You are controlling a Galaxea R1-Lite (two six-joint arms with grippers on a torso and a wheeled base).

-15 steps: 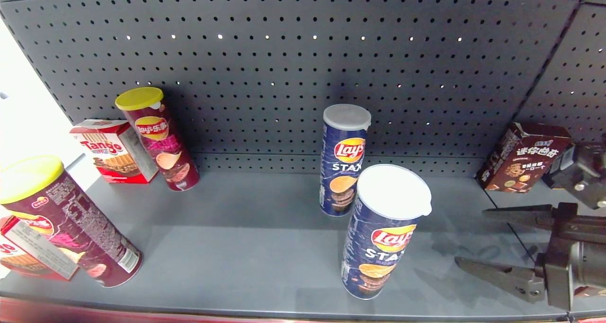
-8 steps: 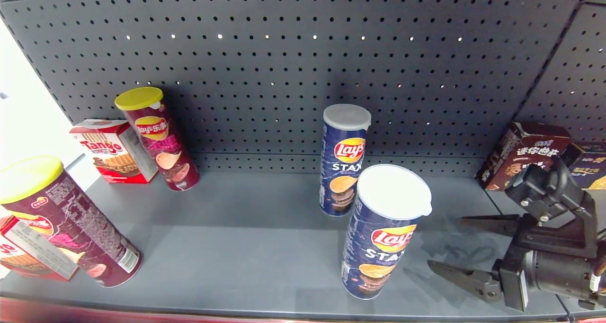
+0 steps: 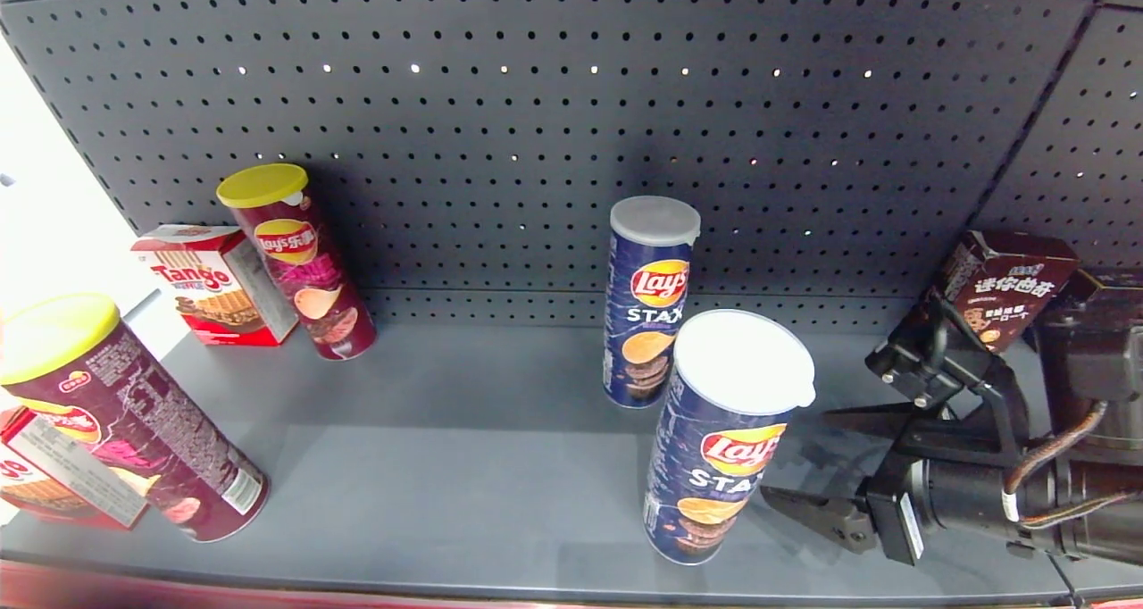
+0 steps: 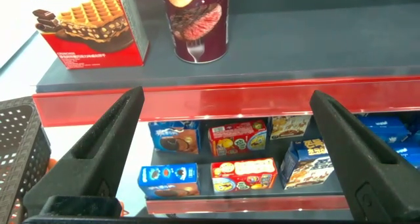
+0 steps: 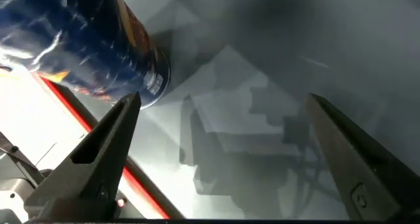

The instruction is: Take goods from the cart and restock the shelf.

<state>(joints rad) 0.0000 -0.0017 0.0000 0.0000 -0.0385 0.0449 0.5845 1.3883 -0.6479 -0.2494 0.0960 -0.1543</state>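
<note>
The right gripper [image 3: 795, 454] is spread wide with nothing between its fingers. It sits low over the grey shelf [image 3: 464, 453], just to the right of the front blue chip can [image 3: 725, 439]. That can stands upright near the shelf's front edge, and a second blue can [image 3: 649, 301] stands just behind it by the pegboard back [image 3: 571, 100]. The left gripper [image 4: 226, 96] is also spread and empty, in front of the shelf's red edge [image 4: 275, 98]. Beyond the edge are a maroon can [image 4: 195, 20] and a wafer box [image 4: 92, 23].
</note>
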